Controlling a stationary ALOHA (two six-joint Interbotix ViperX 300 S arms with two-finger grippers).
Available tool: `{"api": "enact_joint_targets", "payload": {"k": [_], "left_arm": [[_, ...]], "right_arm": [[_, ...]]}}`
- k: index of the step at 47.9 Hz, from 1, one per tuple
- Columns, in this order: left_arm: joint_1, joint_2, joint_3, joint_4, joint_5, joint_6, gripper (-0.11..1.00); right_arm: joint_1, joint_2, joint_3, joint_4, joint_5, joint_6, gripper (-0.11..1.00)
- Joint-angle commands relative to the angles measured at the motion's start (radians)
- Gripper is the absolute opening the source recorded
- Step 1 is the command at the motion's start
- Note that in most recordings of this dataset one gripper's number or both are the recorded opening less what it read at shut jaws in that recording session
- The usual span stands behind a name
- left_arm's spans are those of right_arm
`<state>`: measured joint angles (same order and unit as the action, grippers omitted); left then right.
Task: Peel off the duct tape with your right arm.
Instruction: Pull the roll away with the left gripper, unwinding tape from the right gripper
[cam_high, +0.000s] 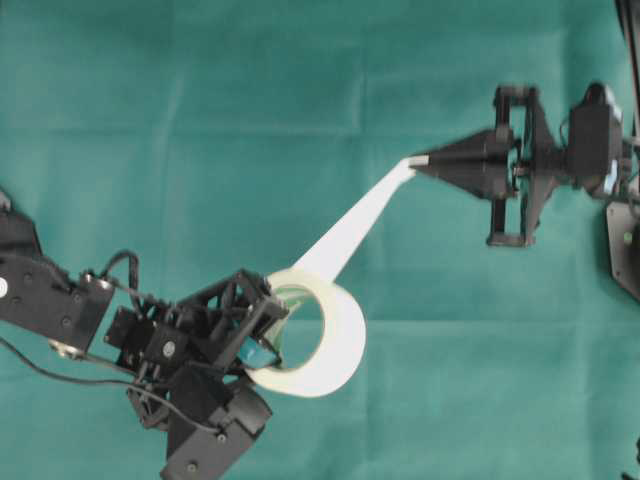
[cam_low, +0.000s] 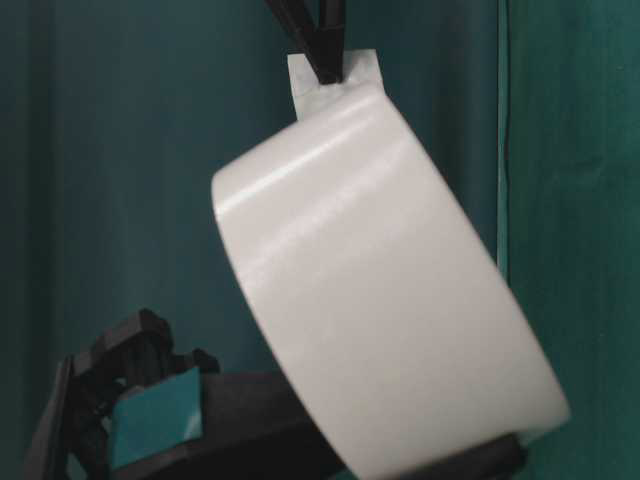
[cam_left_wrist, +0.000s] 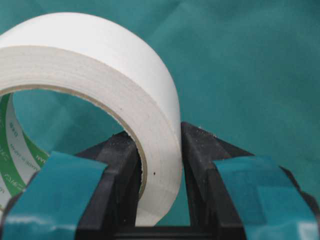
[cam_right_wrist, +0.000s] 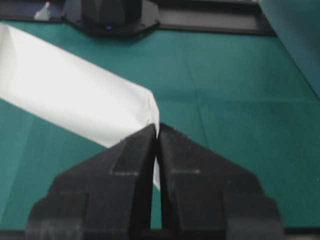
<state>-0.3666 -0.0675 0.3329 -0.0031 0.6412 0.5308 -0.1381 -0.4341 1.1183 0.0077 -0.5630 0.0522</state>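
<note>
The duct tape (cam_high: 335, 345) is a white roll with a pale greenish core, held upright off the green cloth at lower centre. My left gripper (cam_high: 268, 325) with teal-padded fingers is shut on the roll's wall (cam_left_wrist: 160, 165), one finger inside the ring and one outside. A white strip (cam_high: 355, 225) runs taut from the roll up to the right. My right gripper (cam_high: 418, 163), with plain black pointed fingers, is shut on the strip's end (cam_right_wrist: 150, 107). In the table-level view the roll (cam_low: 380, 300) fills the frame, with the black fingertips (cam_low: 325, 60) pinching the strip above it.
Green cloth (cam_high: 200, 120) covers the whole table. The right arm's base (cam_high: 625, 245) stands at the right edge, and the left arm's body (cam_high: 60, 300) lies at lower left. Another black base (cam_right_wrist: 110, 15) shows at the far side in the right wrist view.
</note>
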Motion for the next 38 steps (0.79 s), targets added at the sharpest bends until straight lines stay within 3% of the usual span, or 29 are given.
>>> {"api": "enact_joint_targets", "payload": {"k": [1,38], "left_arm": [[-0.037,-0.034,-0.012,-0.012,-0.009,-0.003,0.21],[0.026,-0.026,0.020,-0.012,-0.009,-0.012,0.21]], "right_arm": [[-0.028,-0.014,-0.008,0.006,-0.006,0.002,-0.09],[-0.011,-0.012,-0.006,-0.020,-0.006,0.012,-0.09]]}}
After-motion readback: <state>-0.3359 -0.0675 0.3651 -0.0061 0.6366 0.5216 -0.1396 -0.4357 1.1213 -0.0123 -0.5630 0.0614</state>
